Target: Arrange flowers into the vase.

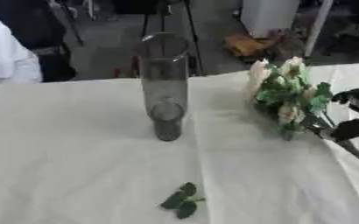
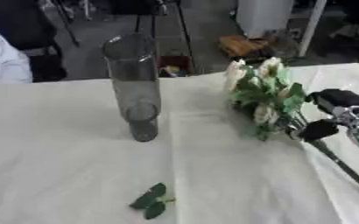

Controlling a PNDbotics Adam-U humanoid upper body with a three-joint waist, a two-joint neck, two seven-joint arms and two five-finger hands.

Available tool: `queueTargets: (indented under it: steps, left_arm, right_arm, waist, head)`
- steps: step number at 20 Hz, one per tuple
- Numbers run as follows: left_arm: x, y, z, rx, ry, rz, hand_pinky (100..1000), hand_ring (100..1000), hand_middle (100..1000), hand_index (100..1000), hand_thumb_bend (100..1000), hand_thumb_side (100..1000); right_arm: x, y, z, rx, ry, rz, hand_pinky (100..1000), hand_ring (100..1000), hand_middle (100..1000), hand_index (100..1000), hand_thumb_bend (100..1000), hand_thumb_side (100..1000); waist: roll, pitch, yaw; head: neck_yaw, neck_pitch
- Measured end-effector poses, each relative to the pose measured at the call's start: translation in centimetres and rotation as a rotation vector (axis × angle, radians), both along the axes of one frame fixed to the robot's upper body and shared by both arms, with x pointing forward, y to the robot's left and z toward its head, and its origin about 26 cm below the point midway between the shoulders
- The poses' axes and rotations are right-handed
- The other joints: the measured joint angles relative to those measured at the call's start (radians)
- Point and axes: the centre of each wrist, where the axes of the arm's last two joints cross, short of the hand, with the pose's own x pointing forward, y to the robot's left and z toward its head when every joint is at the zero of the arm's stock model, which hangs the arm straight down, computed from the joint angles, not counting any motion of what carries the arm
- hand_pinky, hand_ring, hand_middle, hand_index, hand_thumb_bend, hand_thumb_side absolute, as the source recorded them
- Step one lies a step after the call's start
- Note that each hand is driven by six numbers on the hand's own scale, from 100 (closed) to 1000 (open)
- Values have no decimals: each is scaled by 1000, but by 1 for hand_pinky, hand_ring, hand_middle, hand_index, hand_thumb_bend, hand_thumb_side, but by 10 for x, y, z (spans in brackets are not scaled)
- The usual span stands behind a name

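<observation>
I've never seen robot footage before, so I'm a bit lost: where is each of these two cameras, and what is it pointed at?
Left eye view: in the robot's head, looking down at the white table and clear vase; only the right hand shows, open at the flower bunch.
Right eye view: beside it, aimed the same way; slightly more of that hand shows.
Both share the vase, flowers and a loose leaf sprig.

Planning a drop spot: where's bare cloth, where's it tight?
Free: wide cloth left of the vase, and the near strip right of the loose leaf sprig. Crowded: right side, where the right hand is at the bouquet.
</observation>
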Motion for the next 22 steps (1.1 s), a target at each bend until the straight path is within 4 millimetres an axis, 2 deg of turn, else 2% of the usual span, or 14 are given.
queueTargets:
  steps: [4,6,7,10,13,16,22]
  left_arm:
    - [0,0,0,-1,0,-2,871,991,947,1000,273,1000]
    - [0,0,0,-1,0,-2,872,992,948,1000,272,1000]
    - [0,0,0,-1,0,-2,873,993,948,1000,271,1000]
    - [0,-1,0,-2,0,-3,876,993,948,1000,270,1000]
    - [0,-1,2,-2,-6,-6,878,994,948,1000,270,1000]
    - [0,-2,1,-8,-4,-10,879,994,948,1000,267,1000]
    - [0,-3,1,-8,-4,-10,880,994,948,1000,267,1000]
  right_arm:
    - [2,-5,-4,-5,6,-15,804,913,874,945,424,529]
    - [2,-7,-5,-5,6,-20,782,887,854,937,425,551]
    - [3,-8,-6,-3,1,-23,762,846,831,930,433,546]
    - [5,-11,-8,31,-28,-38,822,836,823,925,442,544]
    - [8,-13,-10,63,-48,-46,721,796,810,915,453,540]
    - [11,-15,-11,94,-55,-55,701,749,791,904,466,522]
    - [14,-17,-15,164,-41,-62,698,744,789,901,471,521]
  waist:
    - [2,6,0]
    - [3,9,0]
    - [5,9,-1]
    - [9,10,-5]
    - [9,11,-5]
    - [9,13,-6]
    - [9,15,-7]
  head:
    - [-5,-3]
    - [-9,-4]
    - [-10,-4]
    - [-16,-4]
    - [-22,-5]
    - [-28,-12]
    - [-34,-13]
